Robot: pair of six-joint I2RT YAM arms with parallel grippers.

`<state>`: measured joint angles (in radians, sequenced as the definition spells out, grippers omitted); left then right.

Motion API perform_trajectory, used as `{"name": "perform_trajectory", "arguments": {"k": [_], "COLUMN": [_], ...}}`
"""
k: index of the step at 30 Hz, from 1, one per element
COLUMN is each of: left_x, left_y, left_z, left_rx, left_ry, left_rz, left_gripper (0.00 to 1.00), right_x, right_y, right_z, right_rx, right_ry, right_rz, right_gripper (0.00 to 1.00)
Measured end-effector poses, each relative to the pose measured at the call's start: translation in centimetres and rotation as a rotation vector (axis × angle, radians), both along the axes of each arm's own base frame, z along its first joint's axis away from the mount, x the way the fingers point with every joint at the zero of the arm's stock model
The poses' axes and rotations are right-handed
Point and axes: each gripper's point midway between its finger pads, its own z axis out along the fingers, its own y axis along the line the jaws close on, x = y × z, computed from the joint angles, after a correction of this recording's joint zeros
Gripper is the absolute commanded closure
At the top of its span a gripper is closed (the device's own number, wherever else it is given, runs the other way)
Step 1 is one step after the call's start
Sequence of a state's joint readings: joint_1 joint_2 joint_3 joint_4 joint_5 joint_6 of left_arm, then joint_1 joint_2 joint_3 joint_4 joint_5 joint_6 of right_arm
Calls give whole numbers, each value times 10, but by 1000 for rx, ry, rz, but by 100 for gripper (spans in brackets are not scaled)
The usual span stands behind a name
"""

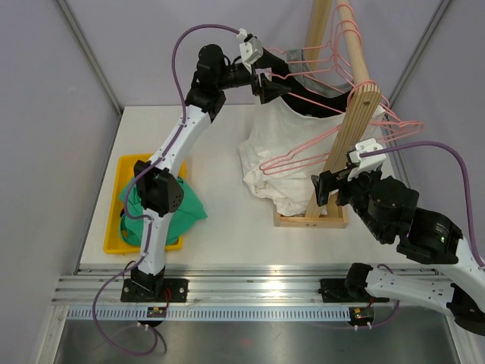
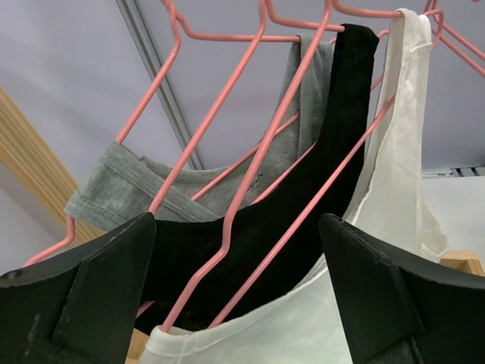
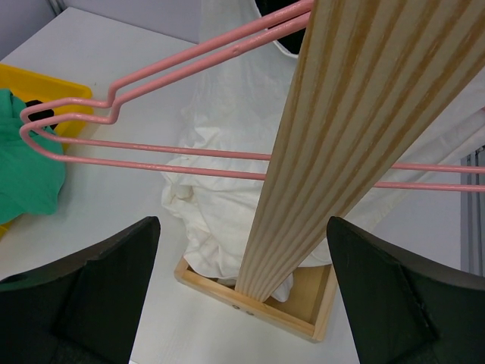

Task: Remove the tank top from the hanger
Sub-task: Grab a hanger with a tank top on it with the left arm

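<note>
A yellow bin (image 1: 114, 220) holding a green cloth (image 1: 193, 206) is seen at the left of the table. The left gripper (image 1: 270, 85) is raised at the far side, its fingers spread and nothing grasped, before pink hangers (image 2: 227, 152). The white tank top (image 1: 280, 152) is hung by a strap on one hanger, its lower part heaped on the table beside the wooden post (image 1: 345, 144). The right gripper (image 1: 327, 186) is held released at the post's near side.
</note>
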<state>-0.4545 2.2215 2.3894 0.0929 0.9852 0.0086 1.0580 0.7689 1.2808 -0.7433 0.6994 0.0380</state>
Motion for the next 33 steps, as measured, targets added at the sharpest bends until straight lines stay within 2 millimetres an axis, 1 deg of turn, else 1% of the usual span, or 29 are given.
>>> {"name": "perform_trajectory", "arguments": {"k": [5,9,13,14,17,18,20,21,23,24,28,30,33], "left_x": [4,0,-4,-5,-7,-8,-7,-7,-7,-8,-13,-18,-23], "left_y": [-5,-10,-15,-16,-19,-19,-21,-22,-24,-26,-30,-31,-30], "left_z": [-7,-5,-3,-3,-4,-5,-9,-12,-20,-24,-32,-32,-29], "left_rx": [-13,-24,-31,-31,-27,-24,-15,-10,2,7,27,34,39], "left_ry": [19,22,17,18,16,15,17,17,21,21,34,39,42], "left_rz": [-9,-22,-34,-36,-41,-42,-42,-43,-46,-48,-57,-61,-65], "left_gripper": [14,20,34,39,43,48,51,55,60,65,71,71,78], "right_x": [2,2,2,2,2,2,2,2,2,2,1,1,1], "right_y": [-2,-4,-7,-8,-10,-10,-11,-11,-13,-15,-19,-20,-21], "right_z": [-3,-5,-3,-3,-2,-2,-3,-3,-3,-4,-3,-3,-3], "right_rx": [-8,-9,-2,-2,-5,-6,-11,-11,-12,-12,-5,-2,-3], "right_ry": [0,-2,-11,-14,-18,-18,-19,-20,-22,-24,-30,-33,-33], "right_rz": [-17,-24,-33,-37,-42,-43,-47,-49,-56,-61,-67,-71,-73], "right_gripper": [1,1,0,0,0,1,0,1,0,1,1,0,1]}}
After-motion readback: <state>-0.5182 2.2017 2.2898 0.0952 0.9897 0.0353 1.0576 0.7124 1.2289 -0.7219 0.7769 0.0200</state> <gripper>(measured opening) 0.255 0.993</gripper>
